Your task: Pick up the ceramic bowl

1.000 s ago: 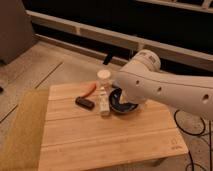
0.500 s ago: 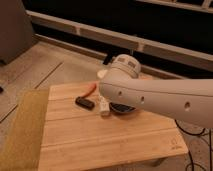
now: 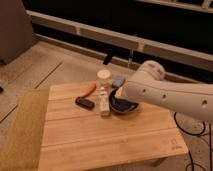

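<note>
Glossy black round ceramic bowl (image 3: 121,106): shallow, bluish sheen inside. It rests on the slatted wooden desk (image 3: 100,145), right of centre, nearer the far edge. The white robot arm (image 3: 170,92) covers its right rim. Hand at the bowl, hidden behind the arm, jaws spread wide. Small white bottle (image 3: 104,103) just left of the bowl, details indistinct.

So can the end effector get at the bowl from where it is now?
Probably yes. The end effector, open, is right over the bowl, mostly hidden behind the arm, and nothing seems to lie between them. The bottle stands close on the bowl's left and could get bumped.
</note>
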You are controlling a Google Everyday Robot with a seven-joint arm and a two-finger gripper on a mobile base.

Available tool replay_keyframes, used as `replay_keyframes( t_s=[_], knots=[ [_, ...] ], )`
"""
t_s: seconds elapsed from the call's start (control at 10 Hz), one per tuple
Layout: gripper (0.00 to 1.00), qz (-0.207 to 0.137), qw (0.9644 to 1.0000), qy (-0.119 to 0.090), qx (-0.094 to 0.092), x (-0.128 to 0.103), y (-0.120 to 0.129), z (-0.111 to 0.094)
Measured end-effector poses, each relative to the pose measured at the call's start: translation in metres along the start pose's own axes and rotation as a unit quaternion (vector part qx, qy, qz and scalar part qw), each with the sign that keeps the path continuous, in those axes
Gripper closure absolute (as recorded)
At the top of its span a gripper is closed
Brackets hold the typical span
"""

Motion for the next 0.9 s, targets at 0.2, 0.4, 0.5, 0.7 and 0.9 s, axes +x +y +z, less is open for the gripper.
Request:
replay_keyframes(
  t_s=[0.2,0.4,0.5,0.7,0.9],
  knots=[
    [0.35,0.033,0.999,0.029,-0.004,-0.005,-0.049,0.026],
    [0.35,0.038,0.9962,0.077,0.013,-0.004,-0.078,0.055],
    [0.35,0.034,0.9943,0.098,0.023,-0.006,-0.084,0.069],
    [0.35,0.021,0.9909,0.13,0.031,-0.01,-0.079,0.094],
    [0.35,0.006,0.9879,0.152,0.032,-0.011,-0.066,0.114]
  ],
)
